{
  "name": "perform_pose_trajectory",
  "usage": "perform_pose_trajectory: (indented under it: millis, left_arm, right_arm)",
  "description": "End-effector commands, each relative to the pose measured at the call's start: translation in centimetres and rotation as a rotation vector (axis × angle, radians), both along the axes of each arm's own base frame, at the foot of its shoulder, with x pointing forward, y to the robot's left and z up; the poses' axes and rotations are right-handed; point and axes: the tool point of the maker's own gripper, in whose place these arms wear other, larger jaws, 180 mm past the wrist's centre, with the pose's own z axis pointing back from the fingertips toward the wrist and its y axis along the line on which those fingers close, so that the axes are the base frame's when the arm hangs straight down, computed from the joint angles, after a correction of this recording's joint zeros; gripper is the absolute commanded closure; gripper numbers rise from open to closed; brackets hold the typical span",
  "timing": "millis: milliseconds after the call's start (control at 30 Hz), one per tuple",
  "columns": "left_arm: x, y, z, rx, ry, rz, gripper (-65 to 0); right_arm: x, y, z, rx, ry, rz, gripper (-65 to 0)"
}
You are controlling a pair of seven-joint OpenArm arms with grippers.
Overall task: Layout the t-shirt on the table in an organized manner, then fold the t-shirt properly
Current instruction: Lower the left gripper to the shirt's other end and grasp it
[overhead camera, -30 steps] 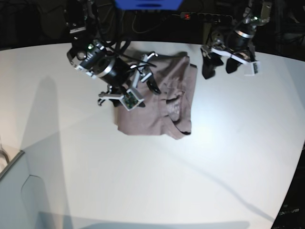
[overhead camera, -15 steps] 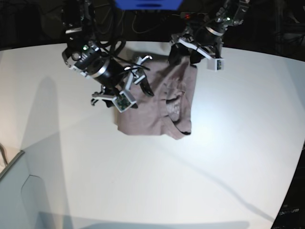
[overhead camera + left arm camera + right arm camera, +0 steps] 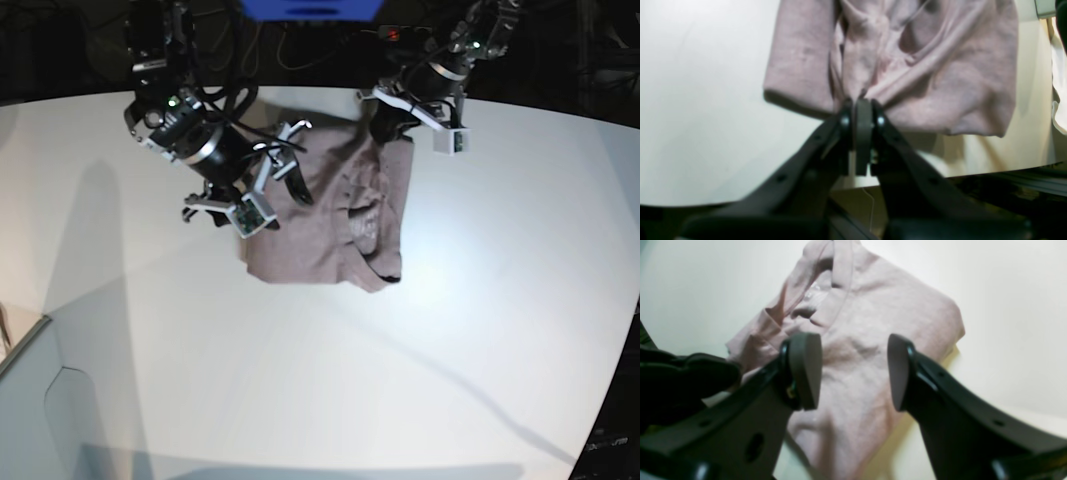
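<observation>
The mauve-grey t-shirt (image 3: 335, 225) lies bunched and partly folded on the white table (image 3: 450, 330), its neck opening showing near the middle. My left gripper (image 3: 385, 130) is at the shirt's far edge. In the left wrist view the left gripper (image 3: 863, 103) is shut, pinching a fold of the t-shirt (image 3: 957, 83) close to the table's edge (image 3: 706, 100). My right gripper (image 3: 292, 175) hovers over the shirt's left part. In the right wrist view the right gripper (image 3: 851, 370) is open above the t-shirt (image 3: 873, 306), holding nothing.
Beyond the table's far curved edge are dark cables, a power strip with a red light (image 3: 392, 34) and a blue object (image 3: 310, 8). A pale grey box edge (image 3: 40, 400) sits at the front left corner.
My left arm swung left from the bare table to the shirt's far edge and its gripper closed on the cloth. The right arm shifted slightly left, still open.
</observation>
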Motion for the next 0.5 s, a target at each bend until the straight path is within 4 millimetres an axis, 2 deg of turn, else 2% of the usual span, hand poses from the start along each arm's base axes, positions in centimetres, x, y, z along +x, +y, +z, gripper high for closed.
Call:
perform_pose_trajectory:
  millis: [0, 67, 300, 467]
  left_arm:
    - [0.7, 0.0, 1.3, -0.016, -0.048, 0.000, -0.5]
    - [1.2, 0.1, 2.1, -0.018, -0.070, 0.005, 0.0]
    - [3.6, 3.2, 5.6, 0.005, -0.176, 0.082, 0.0]
    - [4.4, 5.0, 6.7, 0.028, -0.210, 0.123, 0.0]
  right_arm:
    - [0.7, 0.3, 1.4, 0.034, -0.045, -0.002, -32.1]
    - [0.7, 0.3, 1.4, 0.033, -0.045, -0.002, -32.1]
    - [0.7, 0.3, 1.4, 0.031, -0.048, -0.002, -32.1]
    - [0.7, 0.2, 1.4, 0.029, -0.047, -0.001, -32.1]
